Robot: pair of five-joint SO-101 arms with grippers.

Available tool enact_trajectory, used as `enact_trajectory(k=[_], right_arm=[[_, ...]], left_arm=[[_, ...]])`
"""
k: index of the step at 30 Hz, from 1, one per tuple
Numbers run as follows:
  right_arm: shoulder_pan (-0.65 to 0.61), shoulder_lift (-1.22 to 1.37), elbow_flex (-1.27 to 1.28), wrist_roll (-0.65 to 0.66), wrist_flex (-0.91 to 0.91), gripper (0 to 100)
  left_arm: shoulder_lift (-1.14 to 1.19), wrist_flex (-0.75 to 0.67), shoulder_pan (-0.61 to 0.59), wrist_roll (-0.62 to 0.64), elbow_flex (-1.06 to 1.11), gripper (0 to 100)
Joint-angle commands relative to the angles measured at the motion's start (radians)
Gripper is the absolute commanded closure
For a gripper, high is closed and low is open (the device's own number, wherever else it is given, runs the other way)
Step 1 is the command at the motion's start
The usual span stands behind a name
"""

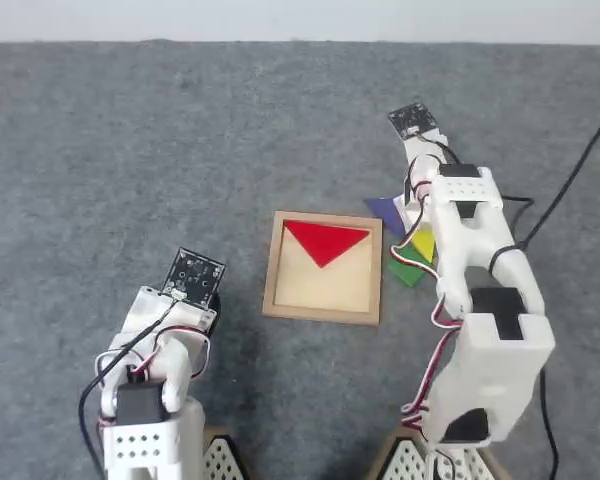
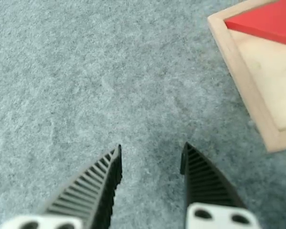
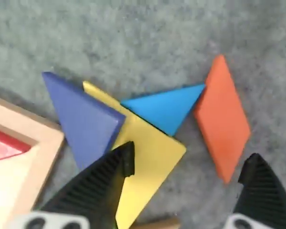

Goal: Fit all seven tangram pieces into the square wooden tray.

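Observation:
The square wooden tray (image 1: 321, 316) lies mid-table with a red triangle (image 1: 325, 240) in its far part. Just right of it, under the right arm (image 1: 465, 215), several pieces lie bunched together. The right gripper (image 3: 190, 155) hangs open above them: a dark blue triangle (image 3: 81, 114) overlapping a yellow piece (image 3: 148, 157), a light blue triangle (image 3: 164, 107) and an orange parallelogram (image 3: 221, 124). A green piece (image 1: 408, 270) peeks out by the tray's right edge. The left gripper (image 2: 151, 152) stands open over bare carpet, left of the tray's corner (image 2: 248, 95).
Grey carpet covers the whole table, with wide free room to the left of and beyond the tray. A black cable (image 1: 570, 180) runs across the carpet at the far right. The arm bases stand at the near edge.

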Motion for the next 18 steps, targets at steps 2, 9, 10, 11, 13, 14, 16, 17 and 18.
enact_trajectory(k=[2, 9, 10, 11, 13, 14, 16, 17, 18], right_arm=[[-0.038, 0.033, -0.029, 0.046, -0.012, 63.7], [-0.077, 0.127, -0.152, 0.133, 0.196, 63.7], [-0.082, 0.13, -0.161, 0.129, 0.219, 63.7], [-0.087, 0.13, -0.161, 0.127, 0.232, 63.7], [-0.102, 0.13, -0.161, 0.132, 0.251, 63.7], [-0.11, 0.13, -0.16, 0.132, 0.257, 63.7], [-0.117, 0.13, -0.157, 0.132, 0.282, 63.7], [-0.12, 0.13, -0.158, 0.132, 0.288, 63.7], [-0.12, 0.131, -0.158, 0.132, 0.292, 63.7]], left_arm=[[-0.012, 0.006, 0.003, 0.006, -0.01, 81], [-0.012, 0.006, 0.005, 0.006, -0.01, 81], [-0.012, 0.006, 0.005, 0.006, -0.01, 81], [-0.012, 0.006, 0.005, 0.006, -0.01, 81], [-0.012, 0.006, 0.005, 0.006, -0.01, 81], [-0.012, 0.006, 0.005, 0.006, -0.01, 81], [-0.012, 0.006, 0.005, 0.006, -0.01, 81], [-0.012, 0.006, 0.005, 0.006, -0.01, 81], [-0.012, 0.006, 0.005, 0.006, -0.01, 81]])
